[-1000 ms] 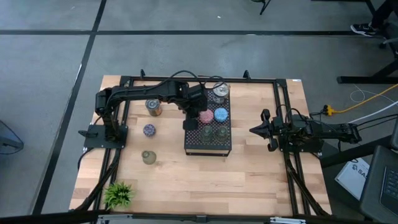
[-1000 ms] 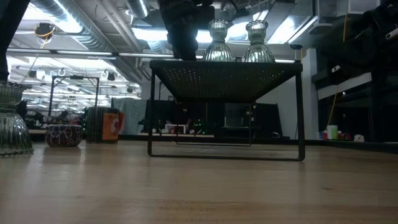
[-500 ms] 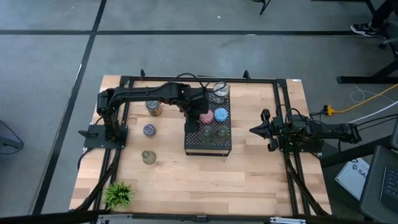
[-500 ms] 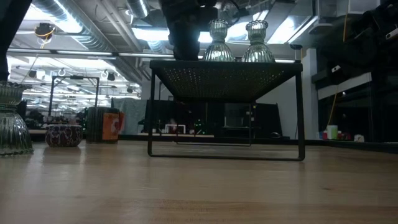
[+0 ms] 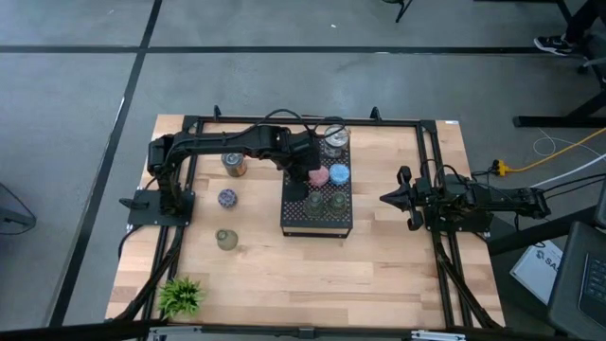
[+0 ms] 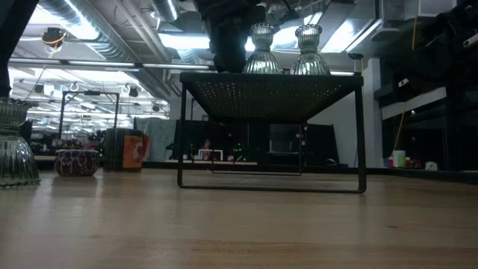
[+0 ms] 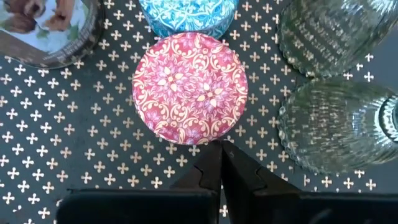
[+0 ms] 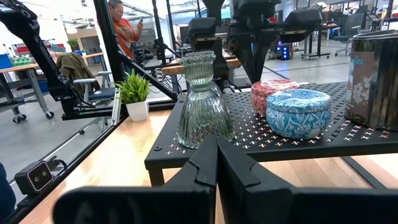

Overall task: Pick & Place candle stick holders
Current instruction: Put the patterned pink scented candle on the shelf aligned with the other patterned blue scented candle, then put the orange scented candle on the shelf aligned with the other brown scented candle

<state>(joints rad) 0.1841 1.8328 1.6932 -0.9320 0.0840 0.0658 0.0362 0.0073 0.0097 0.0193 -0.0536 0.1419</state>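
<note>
On the black tray (image 5: 316, 216) there are already five holders: pink (image 5: 317, 177), blue (image 5: 338, 173), two clear glass ones (image 5: 327, 201) and a silvery one (image 5: 334, 138). The left gripper (image 7: 221, 149) hangs right by the pink holder, fingers together and holding nothing. Three holders (image 5: 227, 198) sit out on the table (image 5: 398, 256), so I'd call it a bit past halfway. The right gripper (image 8: 216, 146) is parked at the table's right side, fingers together too.

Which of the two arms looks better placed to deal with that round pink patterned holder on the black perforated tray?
Left, probably. The left gripper hangs right over the black perforated tray, its fingers shut, just beside the round pink patterned holder. The right gripper waits off to the tray's side, also shut.
</note>
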